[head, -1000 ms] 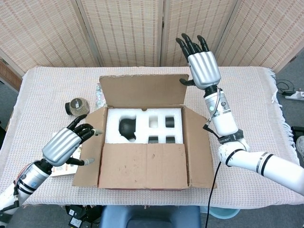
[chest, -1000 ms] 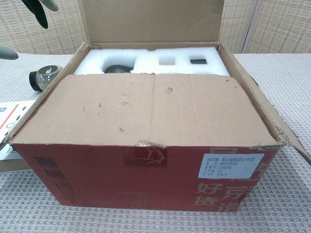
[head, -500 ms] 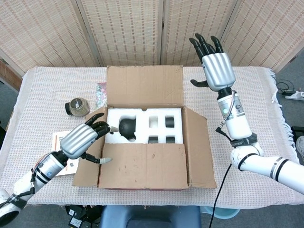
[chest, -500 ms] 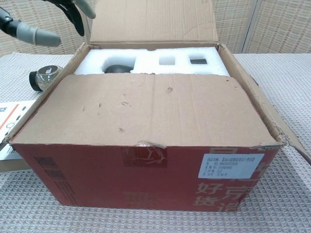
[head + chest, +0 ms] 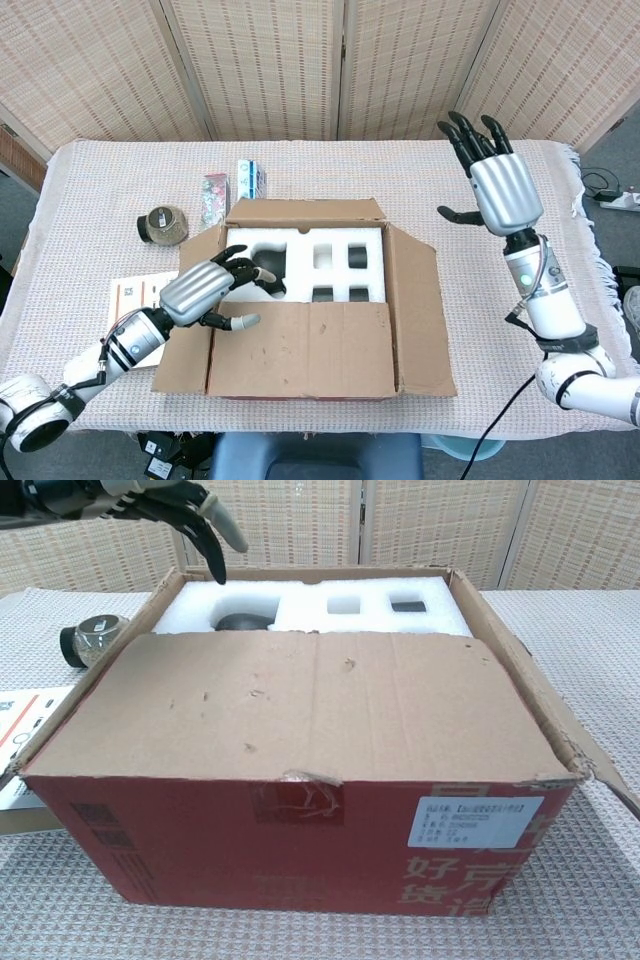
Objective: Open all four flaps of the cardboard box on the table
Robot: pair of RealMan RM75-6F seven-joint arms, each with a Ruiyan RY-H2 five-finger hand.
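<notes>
Currently the brown cardboard box (image 5: 315,300) sits at the tabletop's near edge, its near flap (image 5: 300,350) covering the near half of the opening. Left hand (image 5: 205,290) hovers empty, fingers spread; right hand (image 5: 500,185) likewise. Risk: fingers snagging the white foam insert (image 5: 300,262)

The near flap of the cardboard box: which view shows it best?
The chest view. The near flap fills the frame there, lying over the front half of the cardboard box, creases and torn edge clear. The head view shows it smaller, from above, with the left hand at its far left corner.
</notes>
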